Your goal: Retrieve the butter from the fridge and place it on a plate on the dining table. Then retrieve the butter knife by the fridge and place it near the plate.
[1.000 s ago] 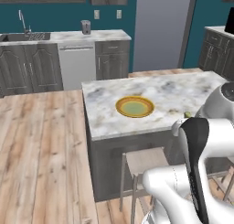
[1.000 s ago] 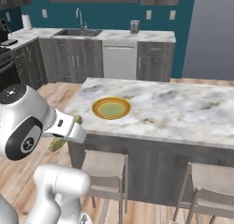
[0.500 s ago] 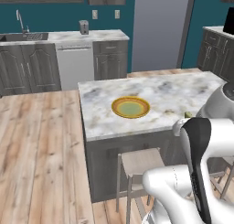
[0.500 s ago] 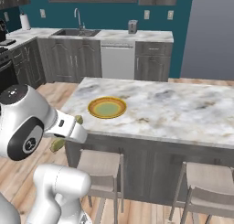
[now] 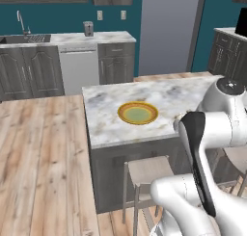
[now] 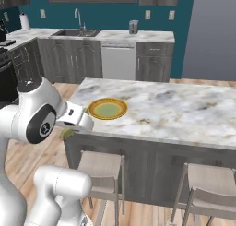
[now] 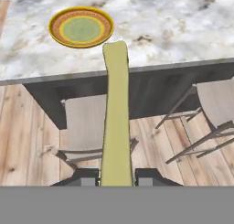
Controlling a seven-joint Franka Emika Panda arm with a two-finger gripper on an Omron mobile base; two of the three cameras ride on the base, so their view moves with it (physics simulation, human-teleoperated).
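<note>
Butter (image 7: 115, 113) clamped in fingers (image 7: 87, 176), short of plate (image 7: 81, 27) at upper left; next: carry over surface (image 7: 173, 31), lower onto plate

no readable text, labels, brands, numbers or signs anywhere. small dark mark on round arm joint (image 6: 42, 127), too blurred to read.
</note>
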